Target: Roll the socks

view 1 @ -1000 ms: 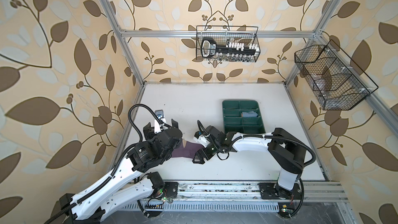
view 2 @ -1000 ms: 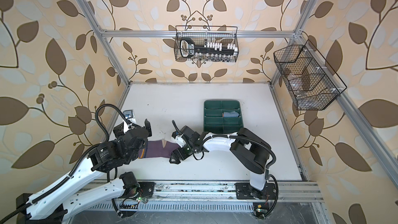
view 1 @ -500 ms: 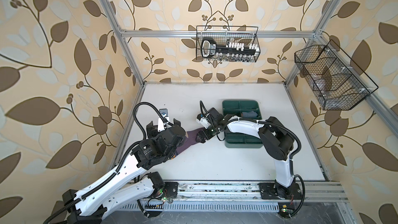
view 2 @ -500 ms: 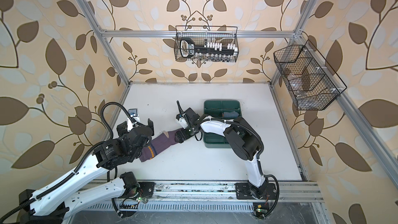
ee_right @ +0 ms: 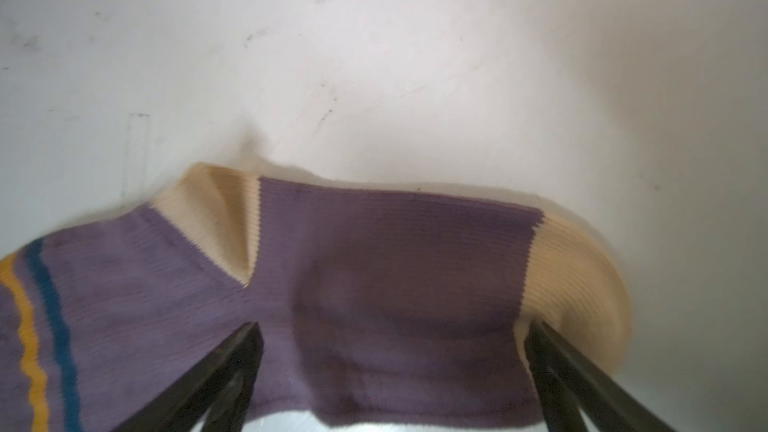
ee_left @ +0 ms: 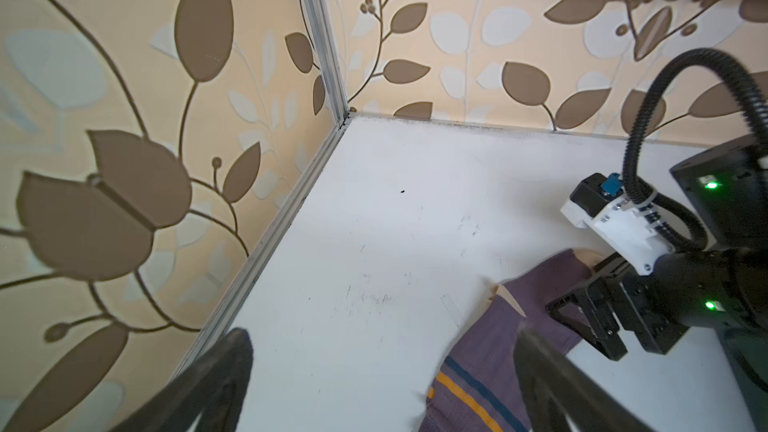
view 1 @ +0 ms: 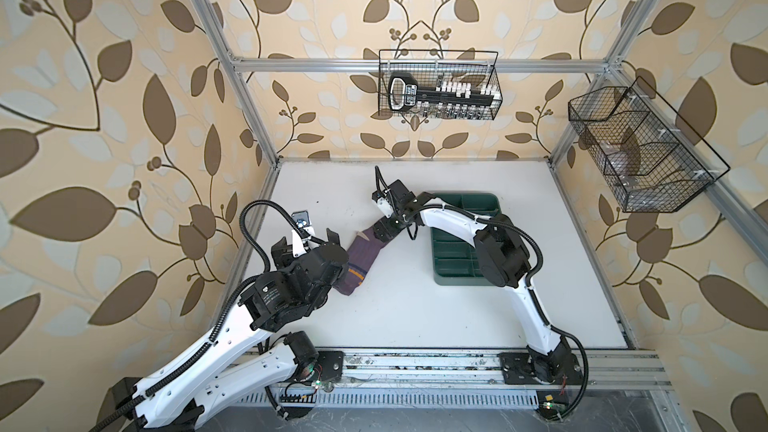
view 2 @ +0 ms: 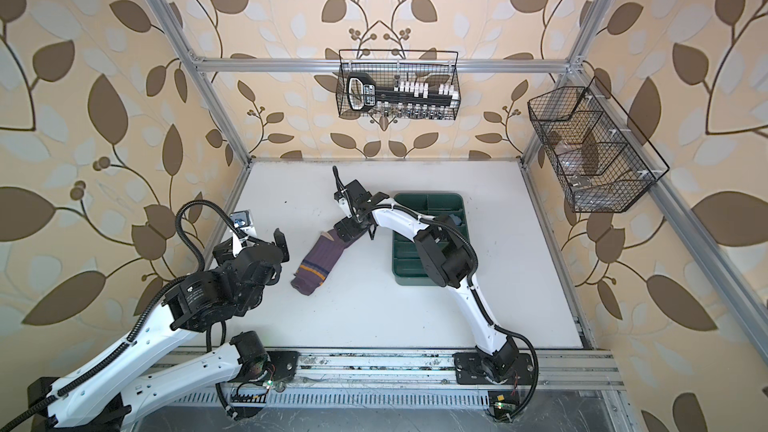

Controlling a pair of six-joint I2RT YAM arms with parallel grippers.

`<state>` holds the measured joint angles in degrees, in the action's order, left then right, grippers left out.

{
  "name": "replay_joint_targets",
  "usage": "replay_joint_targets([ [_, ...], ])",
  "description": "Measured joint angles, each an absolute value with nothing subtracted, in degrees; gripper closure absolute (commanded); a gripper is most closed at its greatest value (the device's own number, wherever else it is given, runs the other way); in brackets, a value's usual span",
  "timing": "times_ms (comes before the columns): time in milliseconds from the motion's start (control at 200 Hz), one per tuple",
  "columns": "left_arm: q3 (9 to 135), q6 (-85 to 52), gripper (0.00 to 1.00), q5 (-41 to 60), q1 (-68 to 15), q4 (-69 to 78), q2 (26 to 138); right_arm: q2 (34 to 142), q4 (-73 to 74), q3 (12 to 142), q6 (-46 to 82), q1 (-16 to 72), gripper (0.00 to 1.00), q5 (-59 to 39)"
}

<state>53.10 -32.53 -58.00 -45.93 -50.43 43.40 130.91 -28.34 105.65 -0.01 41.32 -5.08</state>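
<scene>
– Landmark?
– The purple ribbed fabric sock (view 2: 320, 259) with tan toe and heel and orange and blue stripes. It lies flat and slanted on the white table (view 1: 415, 317). I place everything from it.
– Nearest thing?
– The aluminium rail (view 1: 415, 361) along the front edge, well apart from the sock's cuff end. Both arm bases sit on it.
– Then?
– The left gripper (ee_left: 380, 349), just beside the cuff end, jaws spread wide with nothing between them. In a top view bare table separates it from the fabric. In the left wrist view one dark finger (ee_left: 536, 367) stands in front of the striped part, and I cannot tell whether it touches.
– And its partner?
– The right gripper (ee_right: 395, 328) is over the sock's foot, jaws likewise spread wide. They straddle it, one finger by the folded tan heel and one at the tan toe. The fabric lies flat beneath, not pinched. I cannot tell whether the tips press on it.
– The other sock?
– Past the toe end, near but apart, sits the dark green compartment tray (view 1: 461, 282). In a top view a grey-blue scrap (view 2: 458, 218) shows in a far compartment, mostly hidden by the right arm. Too little shows to say more.
– Farthest?
– A black wire basket (view 1: 438, 89) on the back wall, well beyond the sock, holding black and white parts. A second black wire basket (view 1: 640, 151) hangs on the side wall, past the tray from the sock.
</scene>
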Motion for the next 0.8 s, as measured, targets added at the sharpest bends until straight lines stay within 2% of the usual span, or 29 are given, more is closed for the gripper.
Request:
replay_joint_targets([
  [225, 53.28, -34.76, 0.01, -57.01, -45.63, -52.97, 42.70, 106.26, -14.39, 83.46, -5.32, 51.13, 0.00, -1.96],
  [310, 53.41, -34.79, 0.01, -57.34, -45.63, -53.36, 40.66, 99.44, -7.25, 76.53, -7.66, 56.99, 0.09, 0.10],
  [350, 53.67, -34.74, 0.01, -57.69, -45.63, -53.78, 39.72, 97.67, -3.73, 73.30, -9.47, 60.07, 0.10, 0.86],
  [440, 54.54, -34.50, 0.01, -59.02, -45.63, -54.52, 37.50, 98.19, 1.43, 68.58, -11.97, 65.39, 0.10, 1.74],
  [530, 55.64, -34.09, 0.01, -60.51, -45.63, -55.00, 35.57, 103.37, 3.53, 68.05, -12.99, 68.36, 0.09, 1.83],
  [800, 56.51, -34.24, 0.01, -62.50, -45.63, -57.45, 34.87, 116.55, 5.50, 74.87, -12.23, 68.23, 0.08, 1.48],
])
